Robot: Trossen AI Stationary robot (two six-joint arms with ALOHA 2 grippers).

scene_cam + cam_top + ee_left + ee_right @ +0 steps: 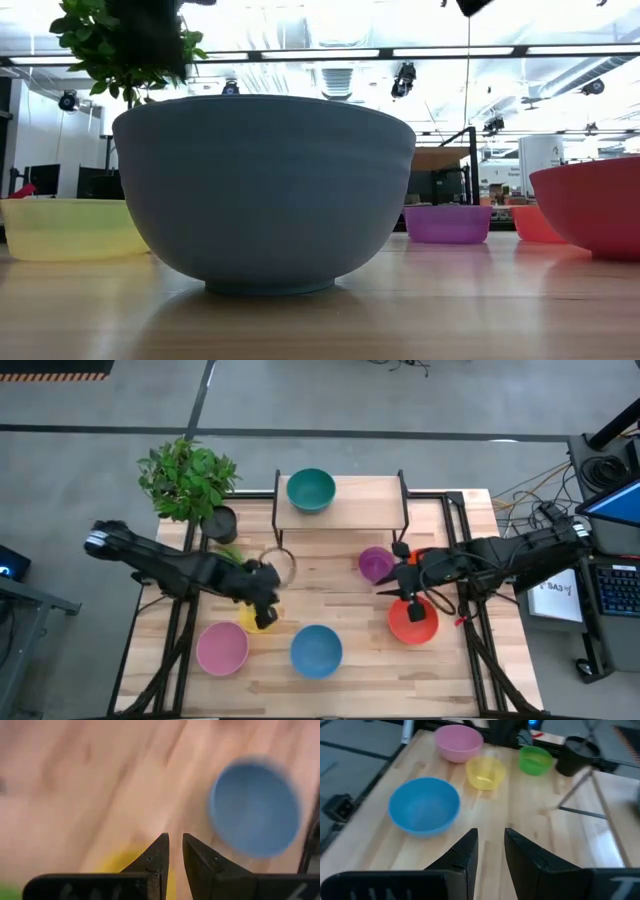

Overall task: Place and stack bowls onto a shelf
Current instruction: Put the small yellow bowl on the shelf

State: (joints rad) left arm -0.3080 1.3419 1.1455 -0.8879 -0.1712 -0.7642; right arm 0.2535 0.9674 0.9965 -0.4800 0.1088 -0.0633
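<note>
**Bowl Stacking: Current Workspace State**

The shelf (pixel 345 510) stands at the far edge of the table (pixel 340 585), centred. One teal bowl (pixel 311 490) rests upright on the shelf top, toward its left end.

The remaining bowls sit on the table:
- The pink bowl (pixel 221 648) is near the front-left corner.
- The blue bowl (pixel 316 650) is at the front edge, near the centre, just beside the pink bowl.
- The yellow bowl (pixel 250 618) is behind and between the pink and blue bowls, partly covered by the left gripper.
- The purple bowl (pixel 375 564) is right of centre, in front of the shelf.
- The red bowl (pixel 412 622) is toward the right edge, with a smaller orange bowl (pixel 535 224) close beside it in the low view.
- The lime green bowl (pixel 535 759) is near the left edge, beside the dark plant pot (pixel 220 522).

The left gripper (pixel 264 605) is over the yellow bowl. Its fingers (pixel 156 857) are nearly closed, with a narrow gap and nothing between them.

The right gripper (pixel 403 585) is between the purple and red bowls. Its fingers (pixel 462 855) stand slightly apart and grasp nothing.
</note>
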